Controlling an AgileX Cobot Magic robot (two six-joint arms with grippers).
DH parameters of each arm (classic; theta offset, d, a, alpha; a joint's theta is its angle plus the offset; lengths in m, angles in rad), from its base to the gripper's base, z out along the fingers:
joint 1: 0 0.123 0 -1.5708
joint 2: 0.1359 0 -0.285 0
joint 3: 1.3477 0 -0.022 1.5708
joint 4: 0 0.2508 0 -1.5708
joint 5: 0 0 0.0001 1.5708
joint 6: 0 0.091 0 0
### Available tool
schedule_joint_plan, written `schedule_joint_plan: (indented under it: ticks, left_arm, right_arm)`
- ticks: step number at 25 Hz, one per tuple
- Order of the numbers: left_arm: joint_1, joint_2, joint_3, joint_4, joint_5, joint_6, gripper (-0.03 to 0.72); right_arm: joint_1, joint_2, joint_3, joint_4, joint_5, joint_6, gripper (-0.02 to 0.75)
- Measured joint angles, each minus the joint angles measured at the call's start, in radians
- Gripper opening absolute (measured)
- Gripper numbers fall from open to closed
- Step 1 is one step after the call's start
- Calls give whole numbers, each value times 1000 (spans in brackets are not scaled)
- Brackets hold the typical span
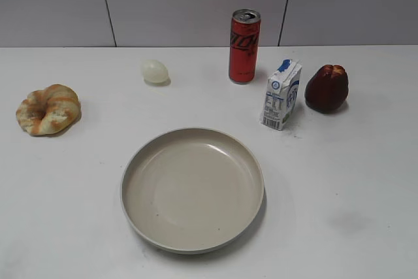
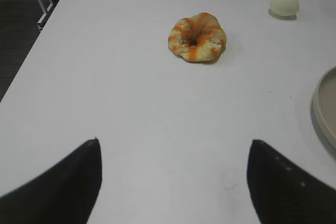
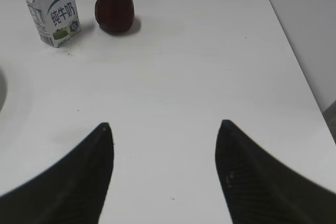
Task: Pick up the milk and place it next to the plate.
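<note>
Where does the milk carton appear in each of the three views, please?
Exterior: milk carton right of centre, between red can and dark red fruit.
Left wrist: not in view.
Right wrist: milk carton top left.
Shared landmark: the dark red fruit beside it.

The plate (image 1: pixel 192 189) sits at the front of the table (image 1: pixel 353 213). Behind it to the right stands the milk (image 1: pixel 281 95). The can (image 1: pixel 244 46) is behind the milk on its left, the fruit (image 1: pixel 326 88) just beside its right. The egg (image 1: pixel 155 71) and bread ring (image 1: pixel 48 109) lie far left.
</note>
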Motion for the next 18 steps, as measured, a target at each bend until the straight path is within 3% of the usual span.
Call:
schedule_joint_plan:
  ticks: [14,18]
  left_arm:
    - [0,0,-3,-13,-5,2,641]
    - [0,56,-31,-83,-148,3,614]
  right_arm:
    - [0,0,0,0,1,0,466]
    - [0,0,0,0,3,0,466]
